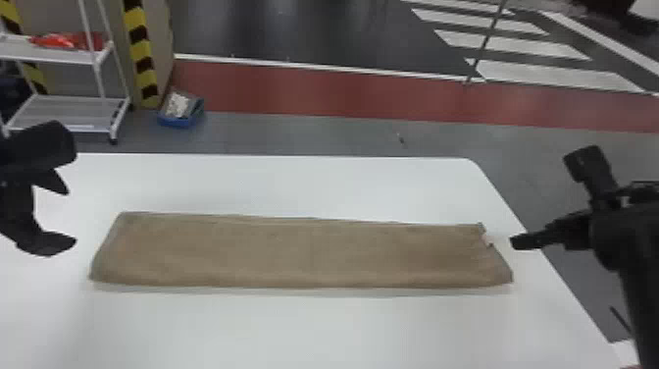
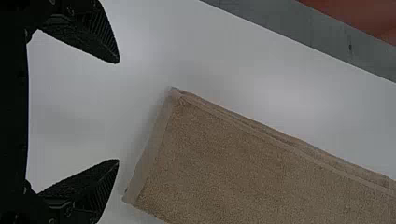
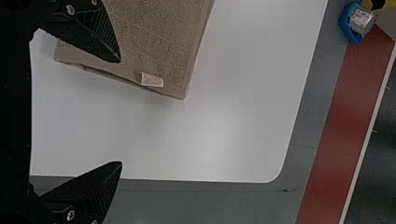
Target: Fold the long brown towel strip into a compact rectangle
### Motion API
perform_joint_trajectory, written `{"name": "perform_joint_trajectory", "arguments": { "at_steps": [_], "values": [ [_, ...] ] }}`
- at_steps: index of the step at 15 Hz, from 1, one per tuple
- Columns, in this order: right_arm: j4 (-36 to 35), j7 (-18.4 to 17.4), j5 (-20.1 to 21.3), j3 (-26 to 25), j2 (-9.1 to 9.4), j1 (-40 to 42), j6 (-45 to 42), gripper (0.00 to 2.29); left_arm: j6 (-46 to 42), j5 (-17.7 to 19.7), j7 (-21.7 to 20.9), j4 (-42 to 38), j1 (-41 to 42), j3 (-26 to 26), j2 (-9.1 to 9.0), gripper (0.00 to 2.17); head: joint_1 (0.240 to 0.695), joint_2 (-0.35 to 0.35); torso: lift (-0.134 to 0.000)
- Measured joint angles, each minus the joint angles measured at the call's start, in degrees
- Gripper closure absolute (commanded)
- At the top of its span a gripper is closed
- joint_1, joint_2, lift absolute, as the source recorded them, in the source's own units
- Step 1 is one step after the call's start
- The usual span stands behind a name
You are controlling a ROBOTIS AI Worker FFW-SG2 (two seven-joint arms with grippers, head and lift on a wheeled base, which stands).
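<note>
The brown towel (image 1: 299, 252) lies flat as a long strip across the table. In the head view my left gripper (image 1: 68, 216) is off the strip's left end, above the table. My right gripper (image 1: 546, 203) is beyond the right end, near the table's right edge. The left wrist view has my left gripper (image 2: 117, 112) open, with nothing between its fingers and the towel's end (image 2: 154, 144) just past the tips. The right wrist view has my right gripper (image 3: 121, 112) open too; one finger overlaps the towel (image 3: 159, 37) in that view, and a small white label sits at its end.
The white table (image 1: 304, 329) extends around the towel, its rounded far right corner near the right arm. Beyond it on the floor stand a blue bin (image 1: 180, 118) and a white shelf rack (image 1: 73, 113) with red items.
</note>
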Motion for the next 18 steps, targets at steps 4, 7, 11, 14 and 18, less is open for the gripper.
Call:
{"name": "perform_joint_trajectory", "arguments": {
  "at_steps": [4,7,11,14,18],
  "values": [
    [-1.0,0.1,-2.1,-1.5,-0.29,0.8,0.2,0.11,0.4,0.9,-0.3,-0.5,0.1,0.9,-0.36,0.14,0.695,-0.217,-0.124],
    [-2.5,0.5,-9.0,-6.7,-1.38,-0.4,6.8,0.11,2.0,3.3,0.8,-1.6,1.3,4.2,-0.8,0.15,0.695,-0.221,-0.124],
    [-1.1,-2.2,-23.2,-15.5,-2.81,-4.2,22.1,0.11,9.2,14.0,1.7,-2.2,2.4,12.3,-3.25,0.19,0.695,-0.227,-0.124],
    [0.6,-9.8,-28.2,-17.6,-2.66,-6.8,29.6,0.12,18.9,21.4,6.2,-2.8,2.1,16.1,-6.7,0.2,0.695,-0.239,-0.124],
    [0.0,-17.5,-28.4,-15.6,-0.93,-7.1,29.5,0.13,37.1,30.1,21.8,-4.7,2.8,17.4,-11.25,0.21,0.695,-0.247,-0.124]
  ]
}}
